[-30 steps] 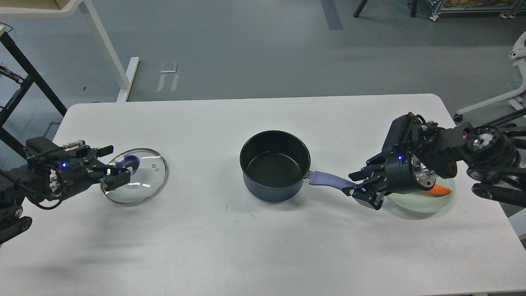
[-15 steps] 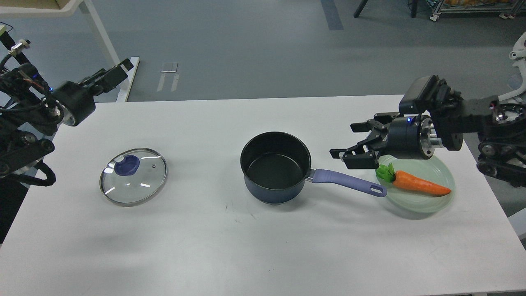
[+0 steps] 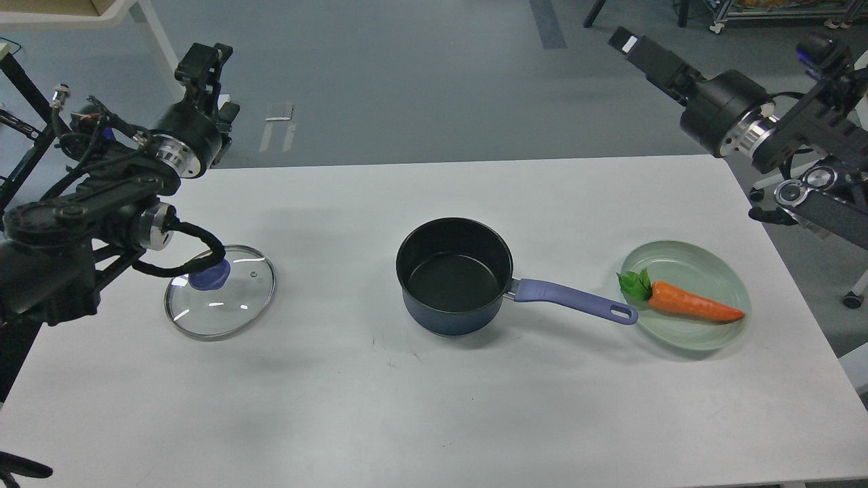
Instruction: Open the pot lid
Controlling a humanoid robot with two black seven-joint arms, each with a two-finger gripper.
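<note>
Our left gripper (image 3: pixel 203 64) is raised at the far left, beyond the bench's (image 3: pixel 434 407) back edge and over the floor. It points away from us and shows only as a dark block, so we cannot tell how far its fingers are parted; nothing appears to be in it. A black cable from that arm loops down in front of the lid's knob.

The lid (image 3: pixel 220 291) lies flat on the bench at the left, knob up, its steel rim resting on the white surface, well apart from the pot and touched by neither gripper.

The pot (image 3: pixel 454 274) stands upright near the middle of the bench, uncovered, its black inside in plain view. Its purple handle runs to the right, and the slotted end reaches just over the rim of the green plate (image 3: pixel 705 332).

On the plate lies a carrot (image 3: pixel 692 305), its leafy end toward the pot handle.

Our right gripper (image 3: pixel 644 51) is lifted high at the upper right, past the bench's far edge, pointing up and left. It is seen end-on and dark, so we cannot tell its opening; it holds nothing we can see.
</note>
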